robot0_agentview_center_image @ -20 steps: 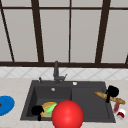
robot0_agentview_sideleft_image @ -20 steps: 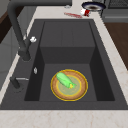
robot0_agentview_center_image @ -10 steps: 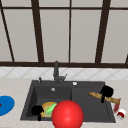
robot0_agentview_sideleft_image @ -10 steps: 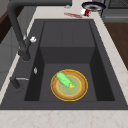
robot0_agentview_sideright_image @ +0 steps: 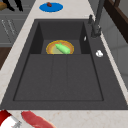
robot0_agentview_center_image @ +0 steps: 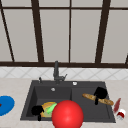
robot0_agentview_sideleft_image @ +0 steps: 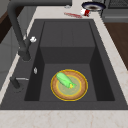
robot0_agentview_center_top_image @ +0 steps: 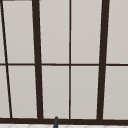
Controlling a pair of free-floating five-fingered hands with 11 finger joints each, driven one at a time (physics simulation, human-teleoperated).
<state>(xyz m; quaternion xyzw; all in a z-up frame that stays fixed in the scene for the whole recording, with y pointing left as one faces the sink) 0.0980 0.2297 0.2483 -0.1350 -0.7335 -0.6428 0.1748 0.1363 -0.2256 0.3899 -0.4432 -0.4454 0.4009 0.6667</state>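
Your right hand (robot0_agentview_center_image: 100, 93) has its fingers curled down over a baguette (robot0_agentview_center_image: 98, 99), which it holds level in the air above the right half of the sink (robot0_agentview_center_image: 75, 88); the loaf sticks out on both sides of the hand. Your left hand (robot0_agentview_center_image: 37, 110) hangs low at the front-left of the sink, just beside the plate (robot0_agentview_center_image: 46, 108). You cannot tell from these pictures whether its fingers are open or closed.

In the left side view the yellow-rimmed plate (robot0_agentview_sideleft_image: 69, 85) lies on the floor of the deep basin with a green cucumber (robot0_agentview_sideleft_image: 64, 80) on it. A big red ball (robot0_agentview_center_image: 67, 114) sits in front of the sink's near edge. The faucet (robot0_agentview_center_image: 56, 72) stands behind the basin. On the counter to the left lies a blue plate (robot0_agentview_center_image: 5, 105); to the right, a red-and-white can (robot0_agentview_center_image: 121, 113) and a reddish strip (robot0_agentview_center_image: 116, 105) beside it.
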